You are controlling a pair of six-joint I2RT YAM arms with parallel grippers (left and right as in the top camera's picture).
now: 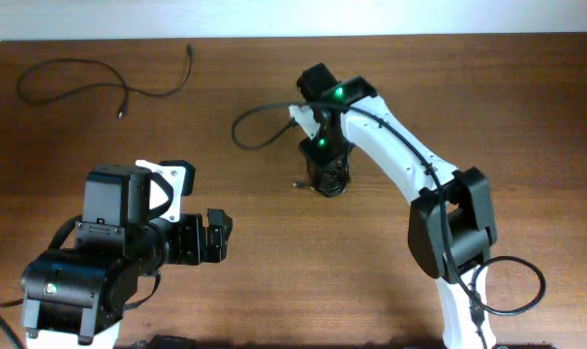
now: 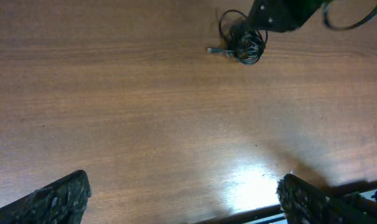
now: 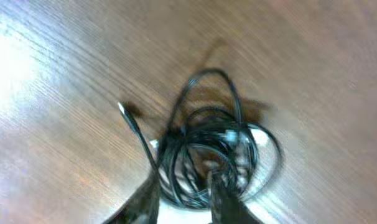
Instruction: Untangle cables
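Observation:
A dark tangle of thin black cables [image 1: 324, 177] lies at the table's middle. My right gripper [image 1: 323, 167] is just above the tangle. In the blurred right wrist view its fingers [image 3: 185, 199] are close together with strands of the tangle [image 3: 213, 149] beneath them, and a silver-tipped plug end [image 3: 123, 109] sticks out to the left. A separate black cable [image 1: 100, 79] lies spread out at the far left. My left gripper [image 1: 219, 237] is open and empty, well short of the tangle, which shows far off in the left wrist view [image 2: 247, 45].
The left arm's bulky base [image 1: 90, 271] fills the front left. The right arm [image 1: 410, 165] reaches diagonally from the front right, with its own thick cable looped by its base [image 1: 511, 291]. The table's far edge [image 1: 274, 37] meets a white wall.

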